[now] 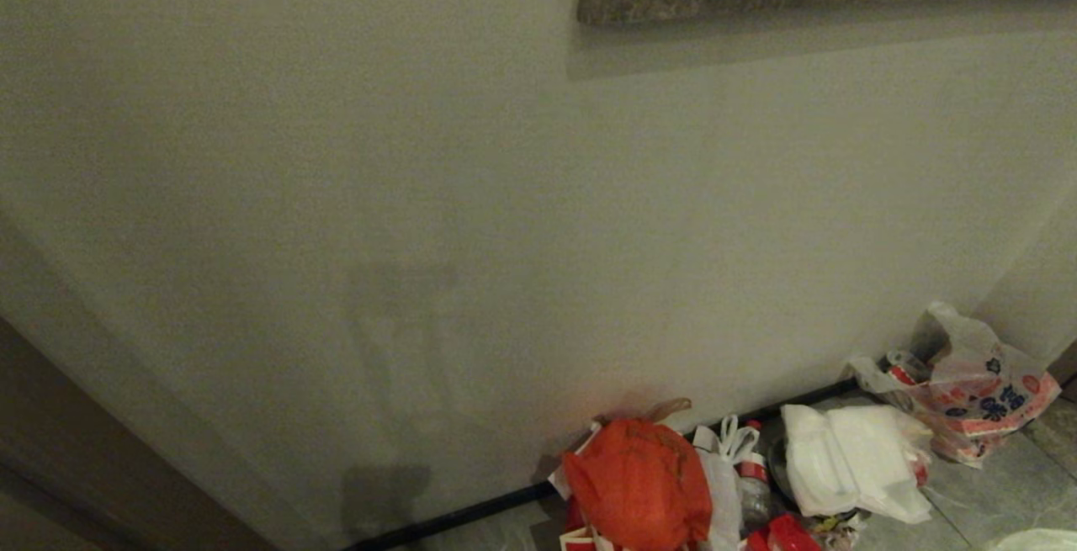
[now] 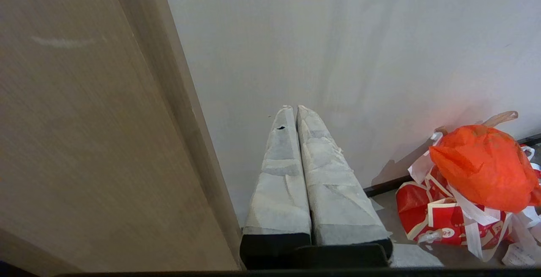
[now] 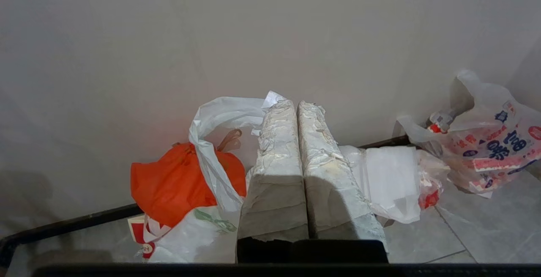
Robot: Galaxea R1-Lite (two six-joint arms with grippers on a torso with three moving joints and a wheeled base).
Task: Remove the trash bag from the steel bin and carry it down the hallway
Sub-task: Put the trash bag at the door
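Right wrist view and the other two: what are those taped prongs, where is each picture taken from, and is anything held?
This is a wheeled robot with two arms. The head view looks down from its head at an off-white wall and grey floor tiles, where rubbish lies: an orange-red tied plastic bag, a white foam box and a clear bag with red-and-blue print. The other two pictures come from cameras behind each claw; the taped prongs are its fingers. The left claw is shut and empty. The right claw is shut, apparently pinching a thin white crinkly trash bag with green print, which hangs beside it.
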